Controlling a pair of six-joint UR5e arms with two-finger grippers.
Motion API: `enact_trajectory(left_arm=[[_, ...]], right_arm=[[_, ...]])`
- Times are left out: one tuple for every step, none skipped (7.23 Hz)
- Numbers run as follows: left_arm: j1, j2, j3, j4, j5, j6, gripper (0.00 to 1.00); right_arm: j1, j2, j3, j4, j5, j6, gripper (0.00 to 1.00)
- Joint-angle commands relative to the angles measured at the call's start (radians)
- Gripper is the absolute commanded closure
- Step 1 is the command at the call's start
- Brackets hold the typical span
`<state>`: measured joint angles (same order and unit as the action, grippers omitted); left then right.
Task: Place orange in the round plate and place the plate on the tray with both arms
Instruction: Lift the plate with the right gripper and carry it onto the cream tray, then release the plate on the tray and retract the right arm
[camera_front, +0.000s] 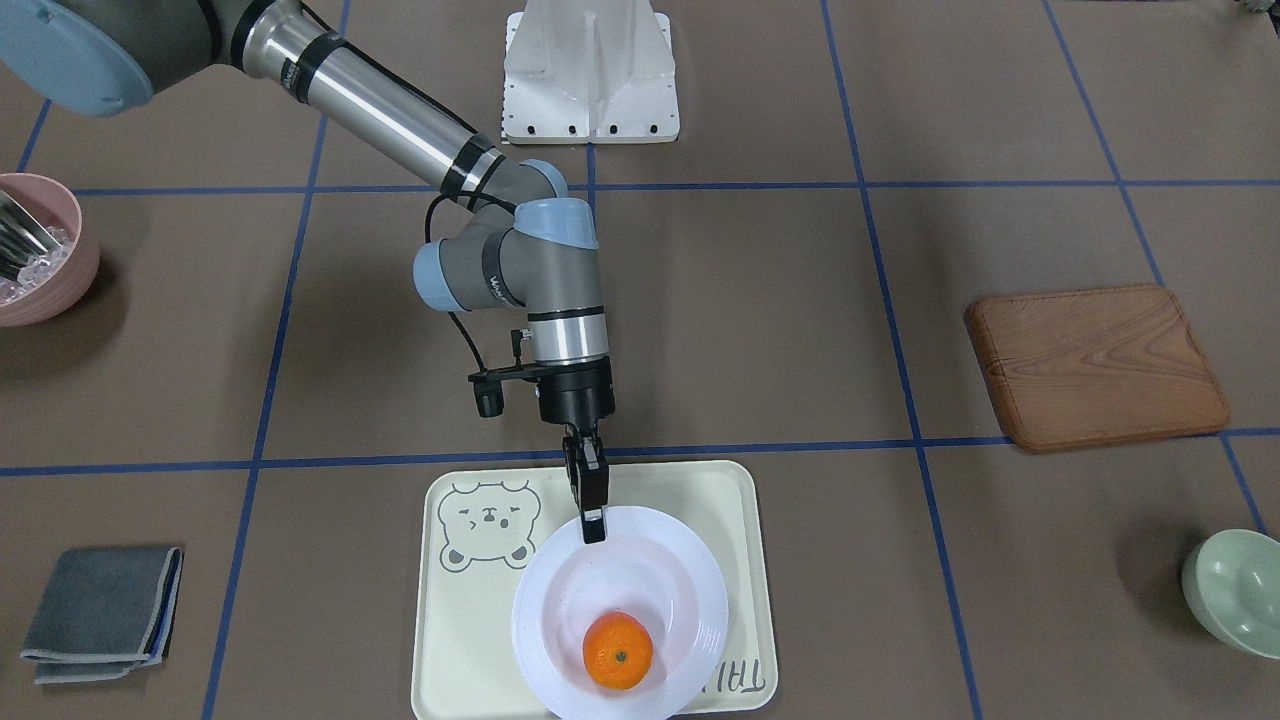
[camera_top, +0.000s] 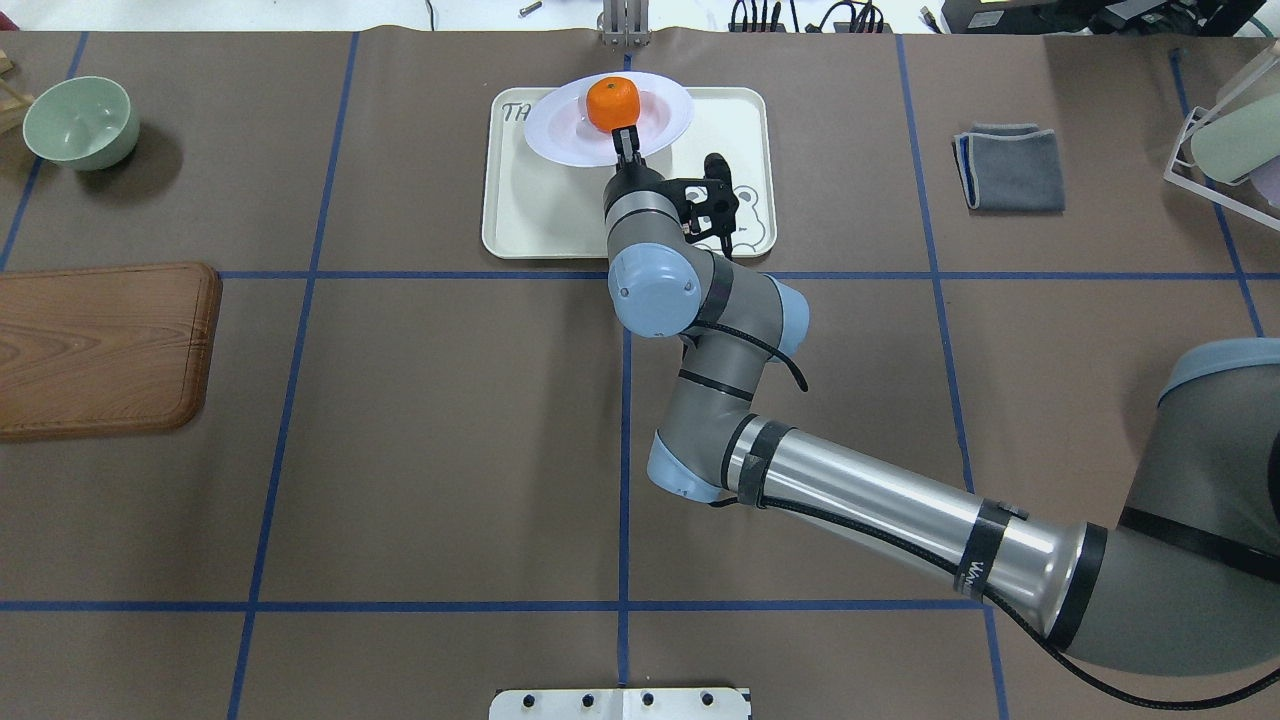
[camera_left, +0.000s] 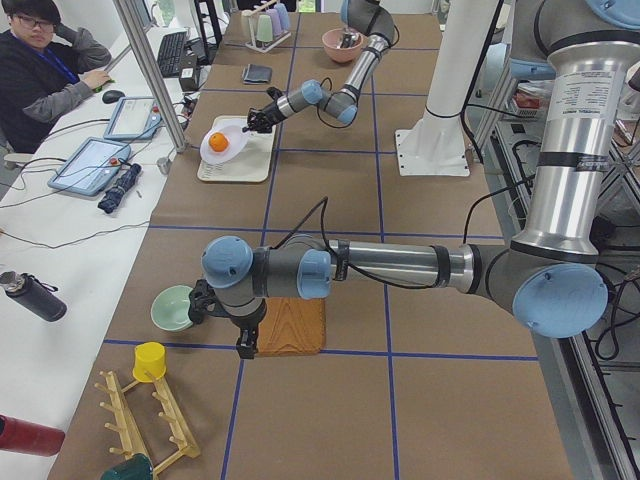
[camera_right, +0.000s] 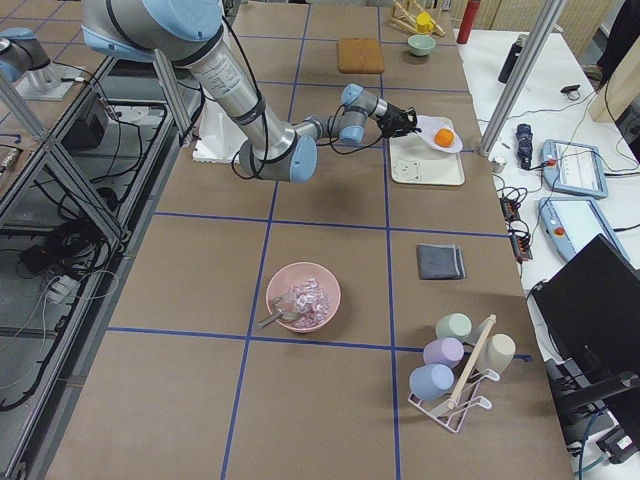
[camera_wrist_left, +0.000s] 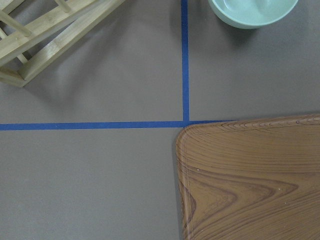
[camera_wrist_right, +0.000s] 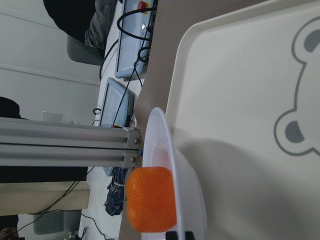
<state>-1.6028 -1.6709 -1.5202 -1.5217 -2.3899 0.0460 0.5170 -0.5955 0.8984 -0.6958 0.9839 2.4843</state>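
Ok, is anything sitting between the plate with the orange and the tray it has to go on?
Nothing visible. The right gripper pinches the rim of the round plate, with the orange in its well, over the tray. The tray surface that shows is bare but for its bear drawing.

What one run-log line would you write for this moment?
right claw: pinching round plate rim | orange: in plate | plate: tilted over tray | left claw: by wooden board corner, state unclear

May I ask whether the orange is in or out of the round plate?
In: the orange rests within the round plate.
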Motion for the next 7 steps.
enact_trajectory(left_arm=[[0.001,-0.001,-0.001,0.000,0.000,-0.002,0.02],[0.001,-0.001,0.000,0.000,0.000,-0.002,0.02],[0.001,-0.001,0.000,0.000,0.000,-0.002,0.02],[0.001,-0.001,0.000,0.000,0.000,-0.002,0.02],[0.001,-0.001,0.000,0.000,0.000,-0.002,0.02],[0.001,-0.001,0.002,-0.002,0.000,0.000,0.02],[0.001,0.000,0.002,-0.002,0.000,0.000,0.02]], right_arm=[[-0.002,-0.013,0.038,-0.004,0.001,-0.014,0.01],[-0.012,-0.089,0.151,-0.004,0.019,-0.081,0.00],[-0.038,-0.175,0.294,-0.004,0.024,-0.238,0.00],[-0.041,-0.238,0.392,-0.004,0.057,-0.366,0.00],[-0.038,-0.286,0.449,-0.007,0.131,-0.436,0.00],[-0.005,-0.314,0.482,-0.065,0.248,-0.587,0.00],[0.035,-0.341,0.531,-0.261,0.372,-0.810,0.00]])
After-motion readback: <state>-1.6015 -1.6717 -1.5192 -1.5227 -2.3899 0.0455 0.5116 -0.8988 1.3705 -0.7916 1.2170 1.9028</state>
